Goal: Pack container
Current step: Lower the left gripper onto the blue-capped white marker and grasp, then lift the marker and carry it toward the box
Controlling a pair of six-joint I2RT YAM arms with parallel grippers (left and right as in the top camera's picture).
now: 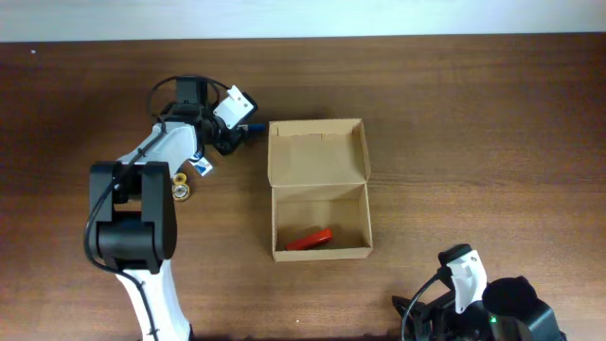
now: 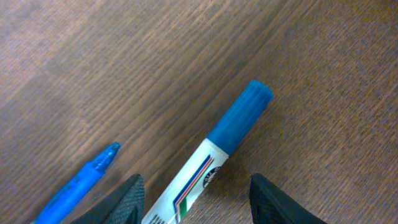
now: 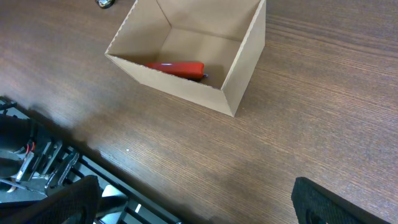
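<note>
The left fingers [image 2: 121,202] fill the bottom edge of the left wrist view, their two dark tips apart and clamped on nothing. Just outside the left-hand tip lies a blue pen [image 2: 78,183], its point slanting away from the fingers. Between the tips lies a white marker [image 2: 211,155] with a blue cap. The cap end reaches past the tips, and there is a clear gap between the marker and the right-hand tip. Whether the left-hand tip touches the barrel I cannot tell. Both lie flat on the brown wooden tabletop [image 2: 186,50].

Seen from overhead, the container [image 1: 322,208] stands near these fingers, off to their right. Its flap lid [image 1: 317,156] is folded back and a red object [image 1: 310,240] lies on its floor.

Further right, the right fingers [image 3: 329,202] are spread wide and hold nothing. The container is well ahead of them, its open top toward the right wrist camera.
</note>
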